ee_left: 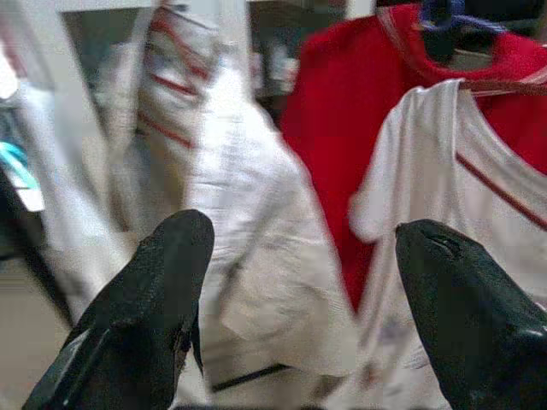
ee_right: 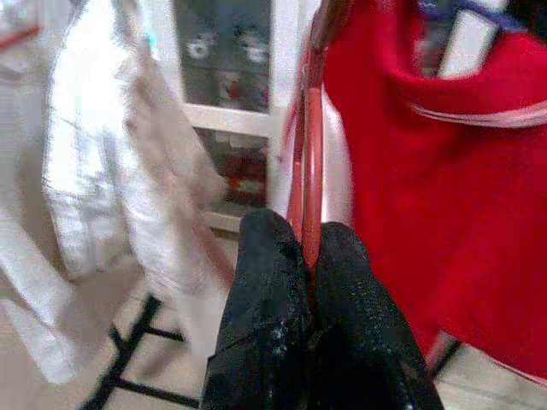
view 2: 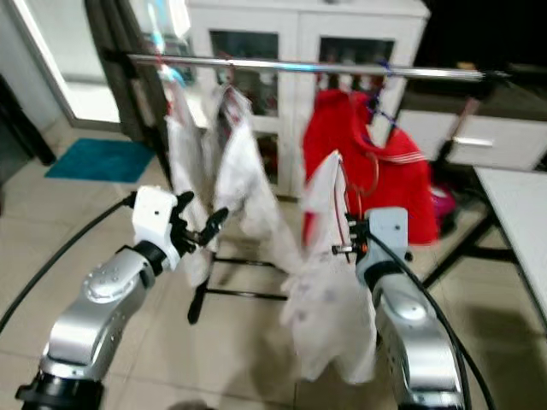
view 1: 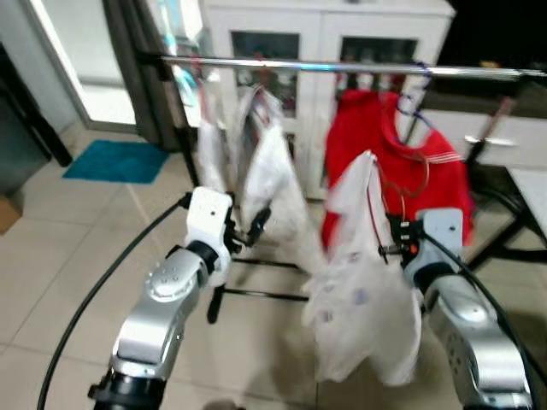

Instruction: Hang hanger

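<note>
No lettering, label, brand or number can be read anywhere; the faint marks on the white garment (view 1: 363, 299) are too blurred to make out.

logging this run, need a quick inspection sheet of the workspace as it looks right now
surface: beige tiled floor; white table edge at the right
job's things: red hanger carrying a white shirt, held below the metal rail, not yet hooked on
clutter: red shirt and white garments already hanging on the rail
grippers: right gripper shut on the red hanger; left gripper open, holding nothing, raised toward the white garments
cables: black cable looping beside the left arm, another along the right arm
surroundings: white glass-door cabinet behind the rail, blue mat on the floor
</note>
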`<state>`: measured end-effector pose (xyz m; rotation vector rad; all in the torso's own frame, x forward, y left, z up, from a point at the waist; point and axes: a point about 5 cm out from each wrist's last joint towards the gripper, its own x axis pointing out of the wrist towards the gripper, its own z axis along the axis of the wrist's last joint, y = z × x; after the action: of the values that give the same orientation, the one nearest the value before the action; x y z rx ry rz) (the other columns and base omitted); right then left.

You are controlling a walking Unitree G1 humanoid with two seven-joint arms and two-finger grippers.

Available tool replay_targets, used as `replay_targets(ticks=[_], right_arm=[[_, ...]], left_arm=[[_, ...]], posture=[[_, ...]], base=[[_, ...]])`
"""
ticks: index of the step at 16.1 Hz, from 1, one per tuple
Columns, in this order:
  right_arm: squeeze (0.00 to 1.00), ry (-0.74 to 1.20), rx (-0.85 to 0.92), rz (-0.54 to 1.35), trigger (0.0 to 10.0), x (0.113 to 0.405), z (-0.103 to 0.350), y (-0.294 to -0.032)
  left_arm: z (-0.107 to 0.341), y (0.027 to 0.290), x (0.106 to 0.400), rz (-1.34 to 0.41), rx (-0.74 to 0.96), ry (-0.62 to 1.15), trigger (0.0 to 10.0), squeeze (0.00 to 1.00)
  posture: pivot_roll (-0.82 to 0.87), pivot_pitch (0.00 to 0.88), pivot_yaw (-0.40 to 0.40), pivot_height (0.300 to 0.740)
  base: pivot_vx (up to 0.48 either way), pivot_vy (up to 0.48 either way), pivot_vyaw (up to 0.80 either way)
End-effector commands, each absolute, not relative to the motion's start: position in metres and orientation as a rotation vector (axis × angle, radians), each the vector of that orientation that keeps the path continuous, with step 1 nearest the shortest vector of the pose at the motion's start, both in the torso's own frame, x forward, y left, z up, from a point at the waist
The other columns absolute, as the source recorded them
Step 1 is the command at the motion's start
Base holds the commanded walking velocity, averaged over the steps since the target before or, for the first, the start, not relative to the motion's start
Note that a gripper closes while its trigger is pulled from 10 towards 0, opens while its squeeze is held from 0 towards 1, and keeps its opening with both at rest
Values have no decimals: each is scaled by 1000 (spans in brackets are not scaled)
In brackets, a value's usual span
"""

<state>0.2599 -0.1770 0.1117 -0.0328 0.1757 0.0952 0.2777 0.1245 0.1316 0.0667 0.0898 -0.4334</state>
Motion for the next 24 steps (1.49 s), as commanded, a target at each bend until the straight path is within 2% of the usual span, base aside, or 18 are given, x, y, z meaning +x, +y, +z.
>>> replay_targets(ticks=[1,8,18,20,24], right_arm=[[0,118,-46,124,10000,265,122,-172],[0,111,-42,114,10000,269,125,-175],[0,-2,-127,69,10000,288,148,-191],[0,2,-170,89,10000,304,156,-196],[0,47,-215,131,10000,320,157,-197]], left_arm=[[134,127,278,-423,72,82,10000,0],[134,126,278,-421,73,77,10000,0],[140,123,280,-469,126,54,10000,0],[142,123,278,-530,197,53,10000,0],[147,120,273,-650,215,65,10000,0]], posture=[[26,38,20,740],[28,39,12,740],[35,27,15,740],[42,19,16,740],[47,15,15,740]], base=[[349,0,0],[346,0,0],[345,0,0],[345,0,0],[82,0,0]])
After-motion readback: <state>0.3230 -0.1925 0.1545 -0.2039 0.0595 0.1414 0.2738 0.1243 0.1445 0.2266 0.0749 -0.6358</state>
